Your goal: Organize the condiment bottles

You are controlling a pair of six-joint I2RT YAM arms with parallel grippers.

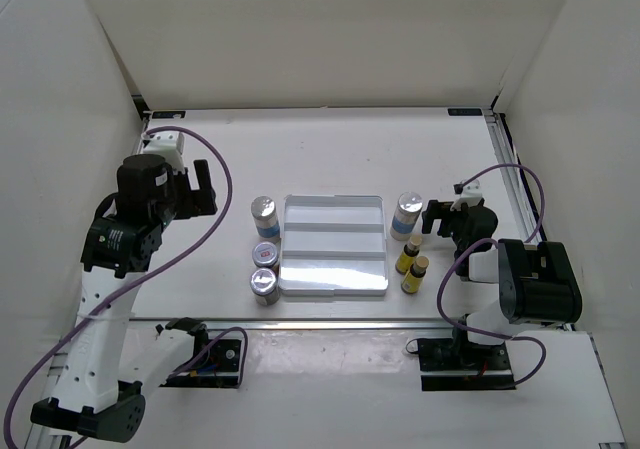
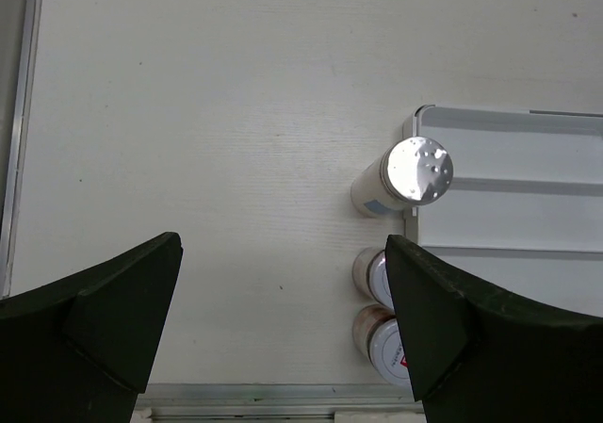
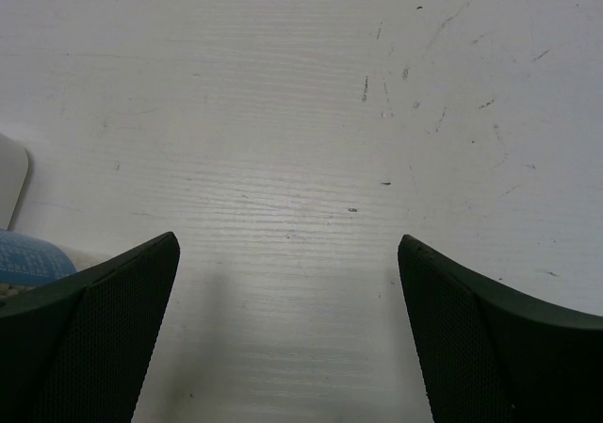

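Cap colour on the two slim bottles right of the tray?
Light tan caps on the yellow slim bottles; best in top external view.

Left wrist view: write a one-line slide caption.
Open left fingers above the table, beside a silver-capped bottle, two short jars and the white tray.

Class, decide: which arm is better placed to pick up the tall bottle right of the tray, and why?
Right. The right hand, open, sits beside that tall bottle; the left hand is off to the left of the tray.
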